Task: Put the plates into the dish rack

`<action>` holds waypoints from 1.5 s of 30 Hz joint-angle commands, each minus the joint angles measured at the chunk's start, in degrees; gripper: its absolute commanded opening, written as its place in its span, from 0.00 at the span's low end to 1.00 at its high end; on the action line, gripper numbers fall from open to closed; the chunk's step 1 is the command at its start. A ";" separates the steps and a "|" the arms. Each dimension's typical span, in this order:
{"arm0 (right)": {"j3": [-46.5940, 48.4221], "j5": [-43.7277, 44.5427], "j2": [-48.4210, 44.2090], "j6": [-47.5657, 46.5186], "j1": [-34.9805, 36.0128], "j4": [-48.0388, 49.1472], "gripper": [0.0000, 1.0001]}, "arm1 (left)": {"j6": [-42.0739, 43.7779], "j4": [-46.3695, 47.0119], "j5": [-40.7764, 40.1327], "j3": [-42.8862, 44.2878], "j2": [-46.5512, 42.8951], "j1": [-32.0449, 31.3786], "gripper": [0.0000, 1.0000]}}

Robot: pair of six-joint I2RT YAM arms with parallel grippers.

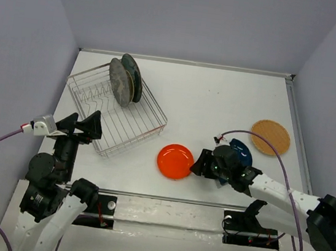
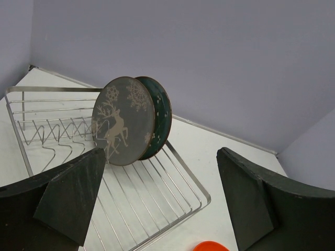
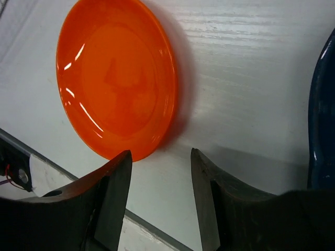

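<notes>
The silver wire dish rack (image 1: pixel 131 134) stands at the left. A grey deer-print plate (image 1: pixel 119 82) and a teal plate (image 1: pixel 132 77) stand upright in its far end. An orange plate (image 1: pixel 174 161) lies flat mid-table. A dark blue leaf-shaped plate (image 1: pixel 242 152) lies right of it, partly hidden by my right arm. A tan woven plate (image 1: pixel 270 137) lies further right. The cream plate is out of view. My right gripper (image 1: pixel 202 163) is open and empty beside the orange plate's (image 3: pixel 115 78) rim, low over the table. My left gripper (image 1: pixel 81 125) is open and empty above the rack's near-left side.
The left wrist view shows the rack (image 2: pixel 184 175), the deer plate (image 2: pixel 123 123), the teal plate (image 2: pixel 161 112) and a sliver of the orange plate (image 2: pixel 209 246). The blue plate (image 3: pixel 322 115) edges the right wrist view. Purple walls close the table on three sides.
</notes>
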 commanded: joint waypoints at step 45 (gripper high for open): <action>79.52 30.10 45.40 -21.21 9.00 -1.76 0.07 | -1.14 0.48 -9.84 0.87 -2.76 2.29 0.99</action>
